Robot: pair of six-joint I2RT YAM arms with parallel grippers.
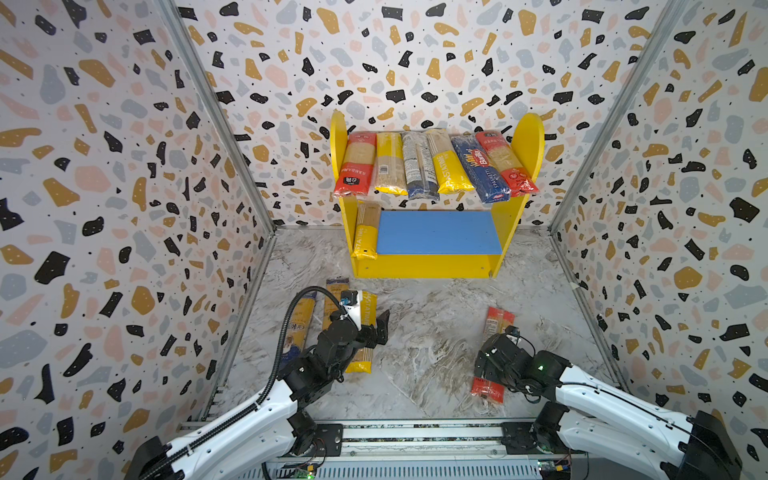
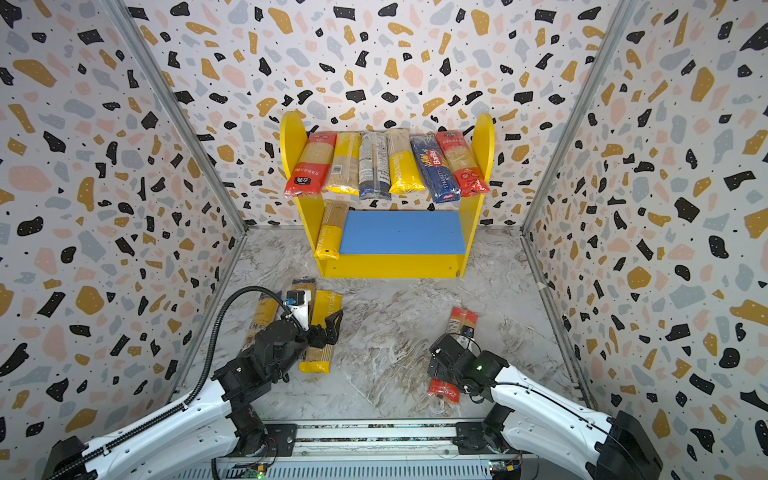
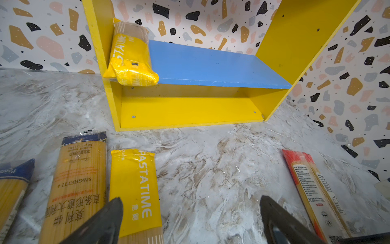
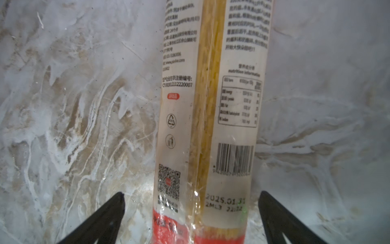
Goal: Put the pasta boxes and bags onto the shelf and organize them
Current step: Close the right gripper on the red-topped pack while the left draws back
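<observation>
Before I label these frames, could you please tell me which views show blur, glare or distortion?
Both top views: wide-angle distortion splays the walls, yet the shelf is sharp; left wrist view: glare on the shelved yellow packet; right wrist view: dim and hazy, far print on the red packet blurred.

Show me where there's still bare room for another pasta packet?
The blue lower board is bare from the shelved yellow packet to the right side panel. The marble table is bare between its PASTATIME packet and the red packet. Crowded above: six packets side by side.
</observation>
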